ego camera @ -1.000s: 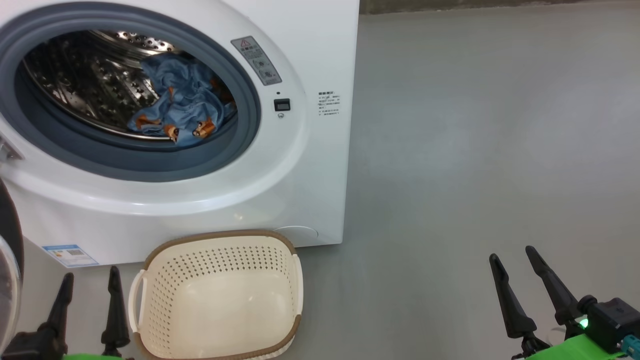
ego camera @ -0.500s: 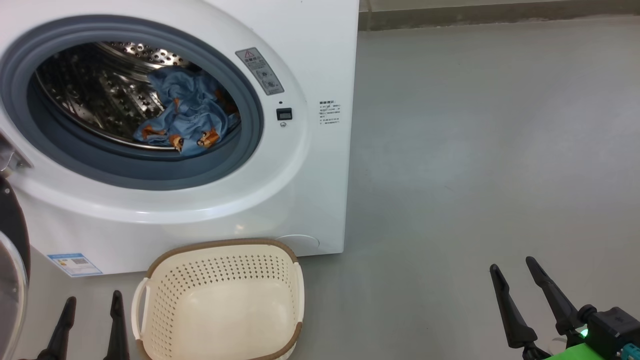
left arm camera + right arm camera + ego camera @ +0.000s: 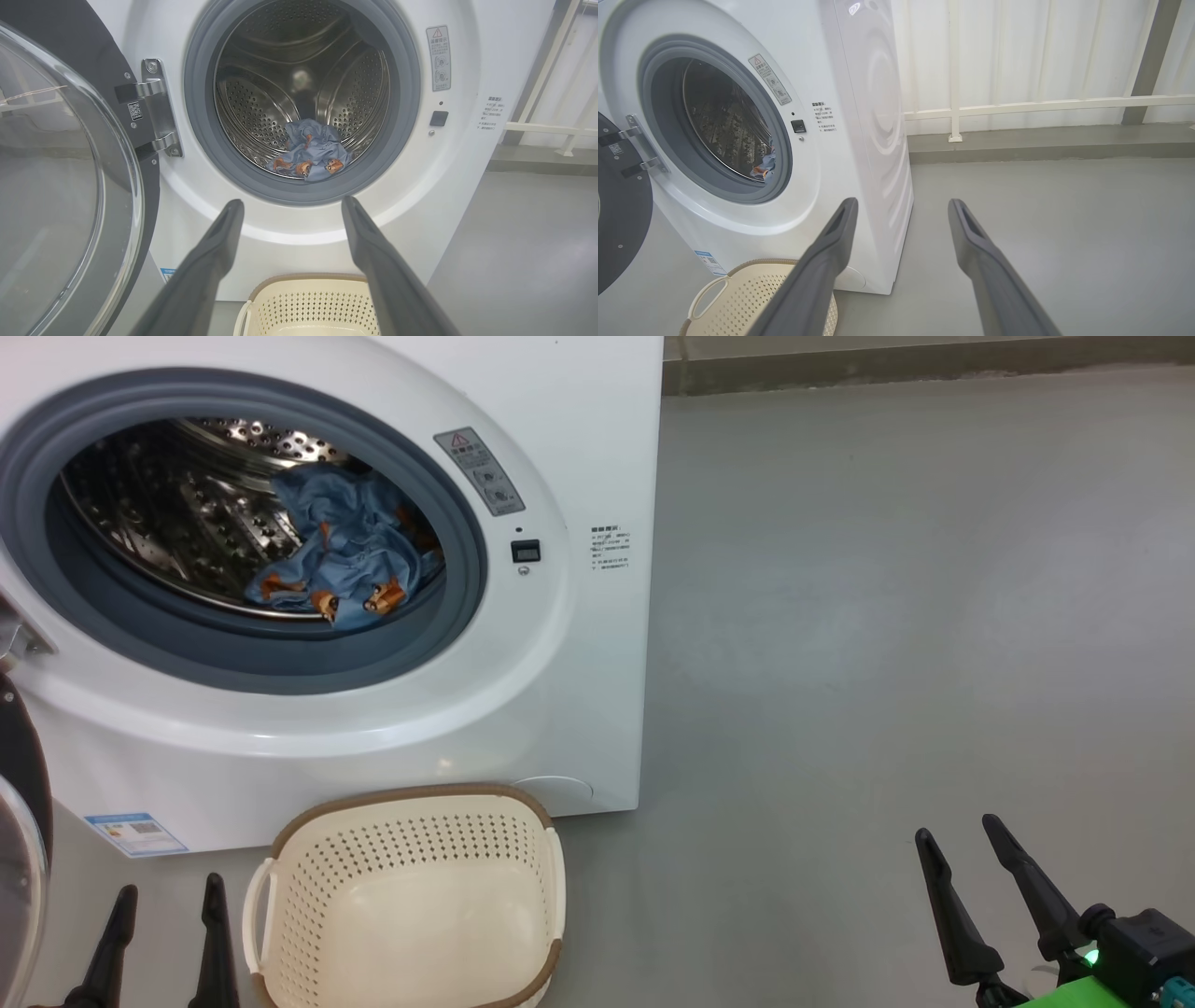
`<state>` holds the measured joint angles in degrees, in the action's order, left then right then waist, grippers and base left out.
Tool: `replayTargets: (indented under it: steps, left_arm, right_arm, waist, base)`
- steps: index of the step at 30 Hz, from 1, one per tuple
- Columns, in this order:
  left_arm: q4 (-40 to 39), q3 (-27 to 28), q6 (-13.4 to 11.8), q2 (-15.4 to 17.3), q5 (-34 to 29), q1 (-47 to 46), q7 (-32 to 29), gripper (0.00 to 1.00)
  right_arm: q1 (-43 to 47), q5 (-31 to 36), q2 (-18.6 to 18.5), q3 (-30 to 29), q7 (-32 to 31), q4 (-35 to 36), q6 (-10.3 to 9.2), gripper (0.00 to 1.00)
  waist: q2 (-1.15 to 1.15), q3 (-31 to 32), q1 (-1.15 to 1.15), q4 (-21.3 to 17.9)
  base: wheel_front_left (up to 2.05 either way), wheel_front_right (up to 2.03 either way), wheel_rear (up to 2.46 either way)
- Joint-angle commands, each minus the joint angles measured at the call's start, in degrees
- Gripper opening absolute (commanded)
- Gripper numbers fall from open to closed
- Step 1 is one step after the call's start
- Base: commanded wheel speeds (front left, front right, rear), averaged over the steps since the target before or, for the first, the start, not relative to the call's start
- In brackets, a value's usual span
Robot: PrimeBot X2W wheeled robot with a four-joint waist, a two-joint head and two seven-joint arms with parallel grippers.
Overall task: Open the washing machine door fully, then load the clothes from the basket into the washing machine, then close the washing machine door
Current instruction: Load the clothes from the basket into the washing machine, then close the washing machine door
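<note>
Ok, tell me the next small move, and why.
Probably swing the left gripper left toward the washing machine door to start closing it: the basket looks empty, the clothes lie in the drum, the door stands open, and that gripper is open and empty.

Bright even light, soft shadows; refl. on washing machine door (image 3: 46, 186).

— What sort of place is this?
— A laundry corner, bare and utility-like rather than a furnished room. A white front-loading washing machine (image 3: 373, 756) stands straight on a plain grey floor (image 3: 887, 616), with a cream laundry basket (image 3: 411, 849) before it.
— And behind?
— A low grey kerb (image 3: 1041, 144), a white railing (image 3: 1041, 106) and pale ribbed wall panels (image 3: 1017, 46).
</note>
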<state>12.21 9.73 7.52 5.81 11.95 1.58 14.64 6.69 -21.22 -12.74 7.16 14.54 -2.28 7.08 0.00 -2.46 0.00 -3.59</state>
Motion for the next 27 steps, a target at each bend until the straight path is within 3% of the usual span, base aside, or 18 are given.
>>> replayTargets:
  steps: [1,16,27]
  left_arm:
    - [-1.7,1.9,0.0,0.8,-0.4,-0.5,0.4,1.00]
    - [-1.1,1.7,0.0,1.1,-0.4,-0.6,0.4,1.00]
    - [-1.4,1.7,0.0,1.0,-0.4,-0.7,0.4,1.00]
  right_arm:
    - [-0.2,-0.3,-1.3,0.9,0.5,1.5,0.41,1.00]
    - [-0.4,-0.2,-1.2,1.0,0.5,1.6,0.41,1.00]
    - [-0.4,-0.1,-1.2,0.8,0.5,1.8,0.41,1.00]
  waist:
    - [0.00,0.0,0.00,0.0]
    - [0.00,-0.2,0.00,0.0]
    - [0.00,-0.5,0.00,0.1]
  base:
    - [0.00,0.00,0.00]
    - [-0.04,0.04,0.00]
    - [-1.10,1.10,0.00]
